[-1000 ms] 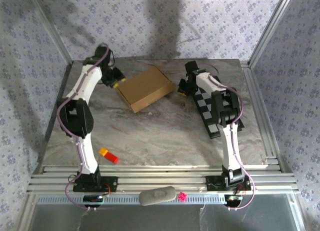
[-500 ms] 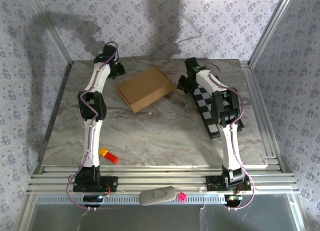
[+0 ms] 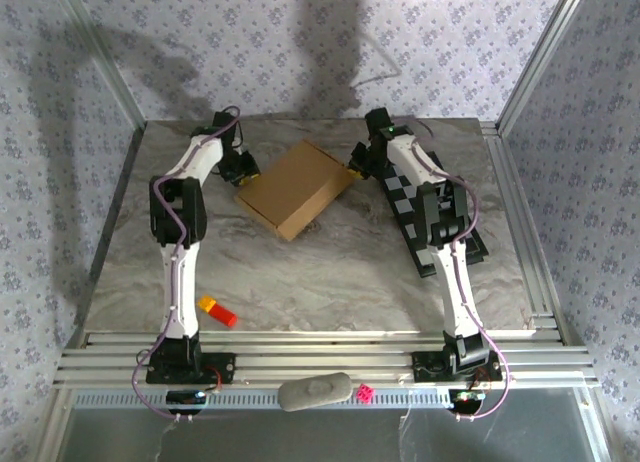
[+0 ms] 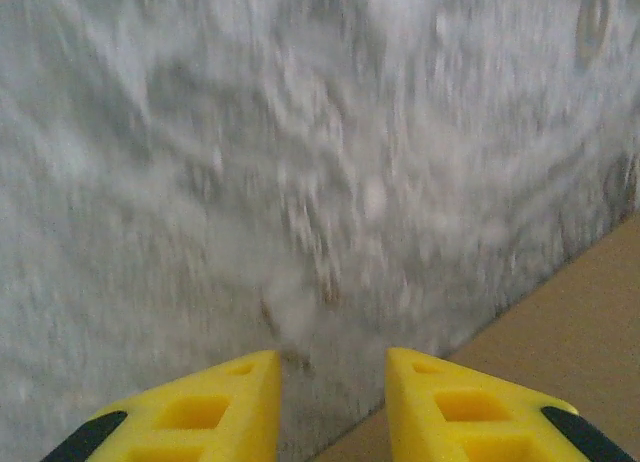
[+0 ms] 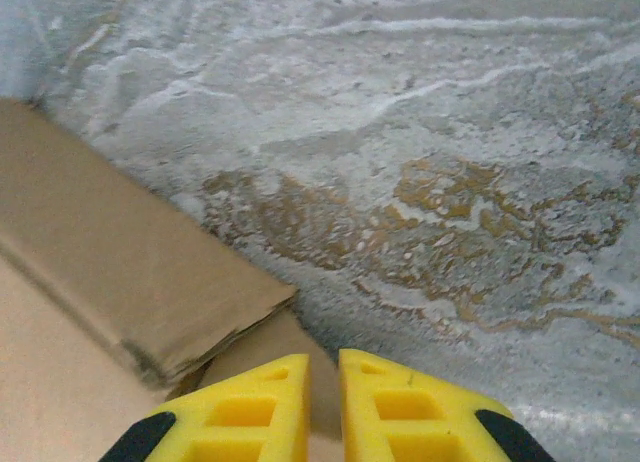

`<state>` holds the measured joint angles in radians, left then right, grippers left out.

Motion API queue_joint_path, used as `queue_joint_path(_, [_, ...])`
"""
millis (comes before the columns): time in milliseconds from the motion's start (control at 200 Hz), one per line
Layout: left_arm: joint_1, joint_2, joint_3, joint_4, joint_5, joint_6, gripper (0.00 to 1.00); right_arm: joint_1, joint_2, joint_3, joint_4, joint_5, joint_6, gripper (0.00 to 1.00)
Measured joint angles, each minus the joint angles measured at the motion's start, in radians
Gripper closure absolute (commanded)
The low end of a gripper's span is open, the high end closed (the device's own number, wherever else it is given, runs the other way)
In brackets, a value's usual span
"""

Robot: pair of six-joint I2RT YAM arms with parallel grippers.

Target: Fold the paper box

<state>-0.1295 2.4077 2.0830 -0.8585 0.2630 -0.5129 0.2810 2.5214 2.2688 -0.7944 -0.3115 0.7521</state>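
The paper box [image 3: 297, 189] lies flat and closed on the marble table, a plain brown cardboard rectangle set at a slant. My left gripper [image 3: 241, 168] sits at its left corner. In the left wrist view that gripper [image 4: 332, 357] is open over bare marble, nothing between its yellow fingers, the box edge [image 4: 590, 312] just to its right. My right gripper [image 3: 360, 163] is at the box's right corner. In the right wrist view it [image 5: 323, 357] is shut to a thin slit above a cardboard flap [image 5: 100, 242] of the box.
A black-and-white checkered board [image 3: 432, 220] lies under the right arm. A red and yellow block [image 3: 217, 311] sits near the front left. A grey object [image 3: 315, 391] and a small pink piece [image 3: 365, 393] rest on the front rail. Metal frame posts border the table.
The box has turned a little, its near corner swinging toward the front. The left arm has folded and its gripper has come down beside the box's left corner, jaws narrowing.
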Motion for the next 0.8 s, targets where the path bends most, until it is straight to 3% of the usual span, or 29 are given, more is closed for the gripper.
queue_joint_path(210, [-0.039, -0.141, -0.195, 0.032, 0.037, -0.023, 0.68, -0.011, 0.008, 0.0, -0.028, 0.001, -0.027, 0.86])
queue_joint_path(805, [-0.087, -0.207, -0.346, 0.08, 0.06, -0.076, 0.68, -0.02, -0.179, -0.148, -0.079, 0.168, -0.098, 0.86])
